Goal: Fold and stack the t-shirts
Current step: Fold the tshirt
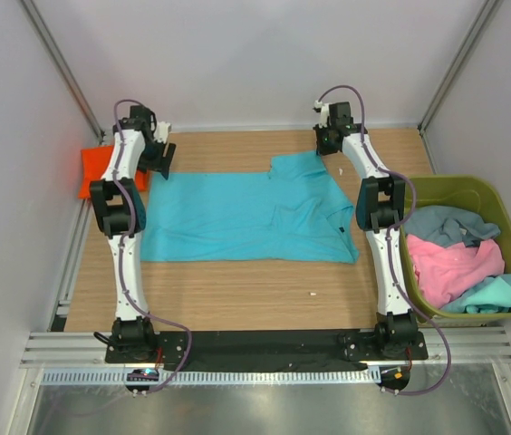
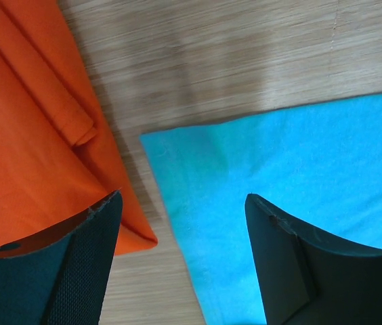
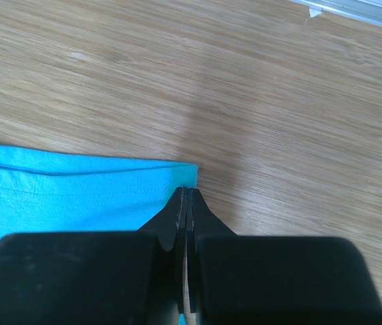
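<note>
Bin [image 1: 469, 184] beside turquoise shirt [image 1: 237, 217]; orange shirt [image 1: 97, 169] by wide left jaws; right jaws closed.

The table [image 1: 237, 290] is pale, matt, fine-grained wood. The turquoise t-shirt [image 1: 228, 217] and, at its nine o'clock, the orange t-shirt [image 1: 97, 172] are soft matt cloth. The left fingers [image 2: 76, 271] are matt black, one mesh-textured. The bin [image 1: 473, 188] at three o'clock is smooth, faintly glossy plastic.
</note>
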